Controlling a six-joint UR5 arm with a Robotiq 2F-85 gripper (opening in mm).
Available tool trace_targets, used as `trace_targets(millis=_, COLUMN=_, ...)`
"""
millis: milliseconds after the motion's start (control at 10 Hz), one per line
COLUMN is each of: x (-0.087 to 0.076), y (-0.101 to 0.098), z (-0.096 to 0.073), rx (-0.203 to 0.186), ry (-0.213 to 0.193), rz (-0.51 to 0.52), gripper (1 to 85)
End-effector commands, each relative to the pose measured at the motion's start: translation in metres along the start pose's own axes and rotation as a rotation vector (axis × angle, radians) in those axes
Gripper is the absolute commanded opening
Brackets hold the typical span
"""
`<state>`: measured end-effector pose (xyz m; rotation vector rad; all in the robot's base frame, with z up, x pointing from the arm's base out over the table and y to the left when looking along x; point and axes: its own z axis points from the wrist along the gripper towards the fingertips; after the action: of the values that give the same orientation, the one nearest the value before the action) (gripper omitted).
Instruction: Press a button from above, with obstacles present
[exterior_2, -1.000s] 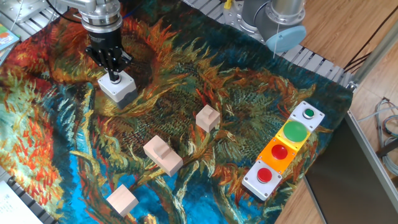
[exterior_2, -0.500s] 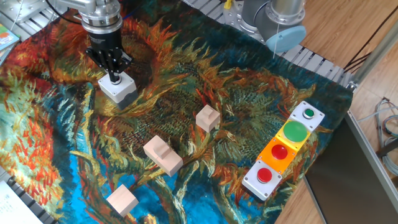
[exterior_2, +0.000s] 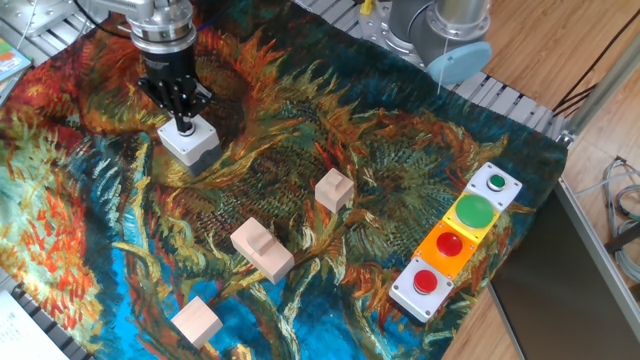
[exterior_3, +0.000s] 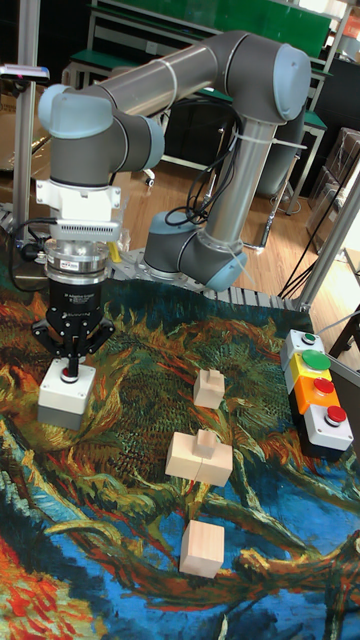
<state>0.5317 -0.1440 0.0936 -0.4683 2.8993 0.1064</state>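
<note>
The button (exterior_3: 68, 376) is a small red dot on top of a lone light-grey box (exterior_2: 192, 142) (exterior_3: 64, 397) at the far left of the painted cloth. My gripper (exterior_2: 183, 123) (exterior_3: 68, 370) stands straight above it, pointing down, fingers shut together with the tips on the button. In the fixed view the fingers hide the button. The obstacles are three pale wooden blocks: a small one (exterior_2: 334, 189) (exterior_3: 209, 388), a bigger one with a raised stub (exterior_2: 262, 249) (exterior_3: 199, 457), and one near the front edge (exterior_2: 196, 321) (exterior_3: 203, 547). All lie well apart from the gripper.
A joined row of button boxes (exterior_2: 455, 240) (exterior_3: 318, 388) sits at the right edge of the cloth, with a big green button (exterior_2: 476, 212). The arm's base (exterior_2: 440, 30) stands at the back. Metal rails (exterior_2: 520, 105) edge the table.
</note>
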Motion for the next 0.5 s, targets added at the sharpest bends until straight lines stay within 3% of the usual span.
trace_targets(millis=0, x=0.0033, y=-0.0016, z=-0.0081, rx=-0.011, ry=0.006, rz=0.0, gripper=4.0)
trace_targets(millis=200, x=0.0008, y=0.0008, z=-0.0054, rx=0.017, ry=0.01, rz=0.004, gripper=3.3)
trace_targets(millis=400, x=-0.0014, y=0.0024, z=-0.0057, rx=0.013, ry=0.004, rz=0.0, gripper=3.7)
